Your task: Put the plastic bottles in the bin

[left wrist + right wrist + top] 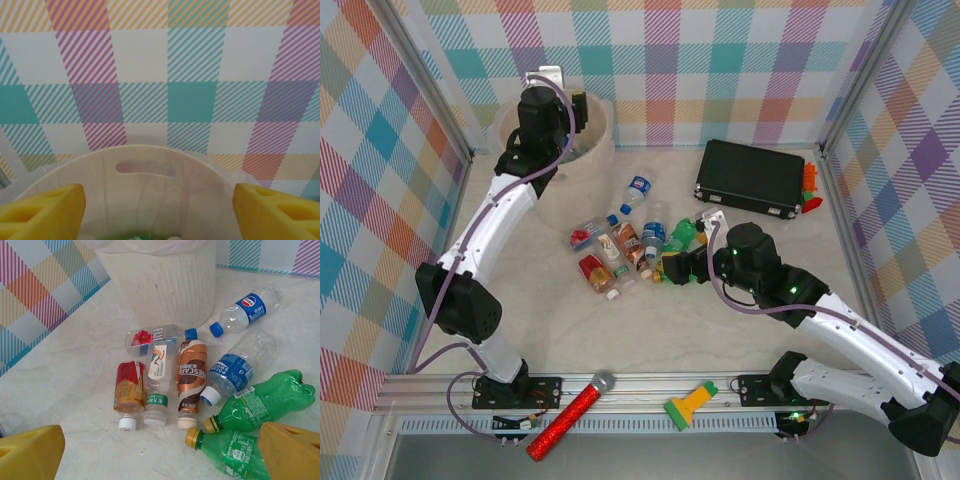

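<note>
The bin [603,128], a large cream bucket, stands at the far left. My left gripper [548,85] hangs over it. In the left wrist view the left gripper [159,196] is open with nothing between its yellow fingers [47,210]. Beyond them is the bin's far wall with a slot handle [145,167], and something green and blurred [134,236] lies inside. Several plastic bottles [620,250] lie in a cluster mid-table. My right gripper [678,268] is at their right edge. It [161,440] is open just short of a red-labelled bottle [129,387], a brown one [191,372] and two green ones [265,400].
A flat black case [750,178] lies at the far right, with an orange-and-red item [808,188] beside it. A red glitter microphone [575,415] and a green-and-yellow flashlight-like tool [690,405] rest on the near rail. Checked walls enclose three sides.
</note>
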Action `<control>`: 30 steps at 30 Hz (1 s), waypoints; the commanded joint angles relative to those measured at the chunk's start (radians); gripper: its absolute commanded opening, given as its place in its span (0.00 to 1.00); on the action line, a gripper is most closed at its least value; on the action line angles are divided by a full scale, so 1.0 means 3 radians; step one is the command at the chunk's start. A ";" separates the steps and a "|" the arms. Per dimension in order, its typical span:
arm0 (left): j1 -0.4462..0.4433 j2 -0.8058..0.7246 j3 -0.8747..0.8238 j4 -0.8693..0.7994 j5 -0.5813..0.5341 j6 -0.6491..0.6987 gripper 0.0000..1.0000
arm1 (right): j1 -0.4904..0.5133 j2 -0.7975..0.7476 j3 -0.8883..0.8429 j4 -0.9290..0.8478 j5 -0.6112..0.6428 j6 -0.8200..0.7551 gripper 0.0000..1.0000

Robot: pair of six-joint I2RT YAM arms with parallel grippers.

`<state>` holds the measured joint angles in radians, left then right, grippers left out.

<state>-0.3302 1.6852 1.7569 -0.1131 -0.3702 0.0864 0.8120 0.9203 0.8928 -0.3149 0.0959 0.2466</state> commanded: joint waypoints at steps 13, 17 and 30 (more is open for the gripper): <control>0.0002 -0.0637 -0.0380 -0.0286 0.0488 -0.0641 0.99 | 0.0015 -0.0026 0.0031 -0.0059 0.0195 0.0168 0.99; -0.0052 -0.0882 -0.0674 -0.0307 0.0629 -0.0927 1.00 | 0.0011 0.0060 0.0015 -0.0209 0.0423 0.0363 0.99; -0.0868 -0.1700 -0.1808 -0.0328 0.0456 -0.1151 1.00 | -0.0172 0.0387 -0.0342 -0.0370 0.0429 0.1544 0.99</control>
<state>-0.5518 1.2217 1.2564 -0.2119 -0.2058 -0.2325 0.7734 1.0237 0.8185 -0.4137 0.2428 0.5713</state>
